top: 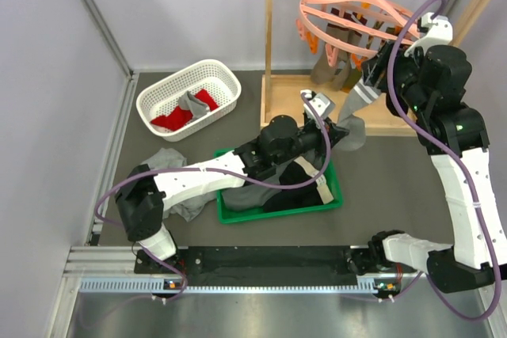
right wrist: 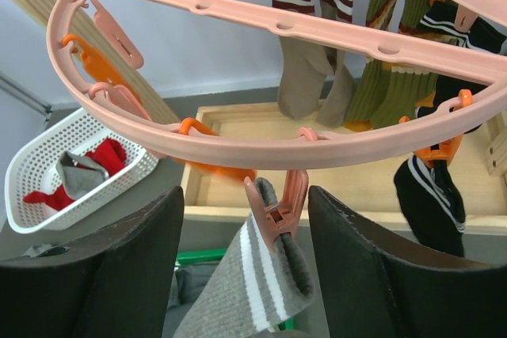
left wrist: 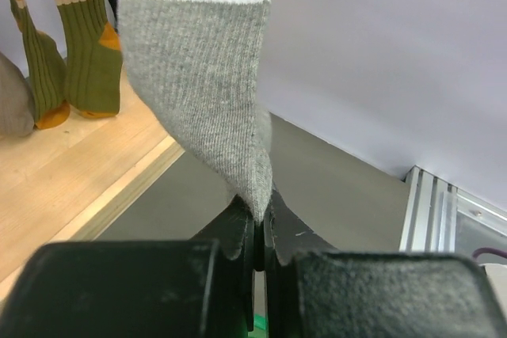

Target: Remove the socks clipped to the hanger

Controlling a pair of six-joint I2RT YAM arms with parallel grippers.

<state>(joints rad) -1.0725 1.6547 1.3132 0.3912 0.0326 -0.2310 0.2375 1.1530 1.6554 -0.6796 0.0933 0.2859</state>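
Left gripper [left wrist: 257, 235]: I read the jaws as pressed together on the toe end of the grey sock [left wrist: 206, 77], with the fabric pinched between the pads. From there the sock ran up toward the hanger [top: 348, 17], which hung inside the wooden rack [top: 268, 37] at the far right of the table.

Right gripper [right wrist: 245, 223]: fingers were spread, one on each side of the pink clip [right wrist: 277, 203] that held the white-striped cuff of the grey sock. I could not tell whether either finger touched the clip.

Other socks I logged on the hanger's clips were a tan pair [right wrist: 305, 85], an olive pair [right wrist: 388, 89] and a black striped sock [right wrist: 432, 187], all hanging over the rack base [right wrist: 333, 172].

The white basket [top: 188, 99], far left, held red socks [top: 170, 120] and a second grey sock [top: 190, 103]. The green tray [top: 269, 214] lay near the arm bases, under the left arm, with dark garments [top: 297, 187] in it.
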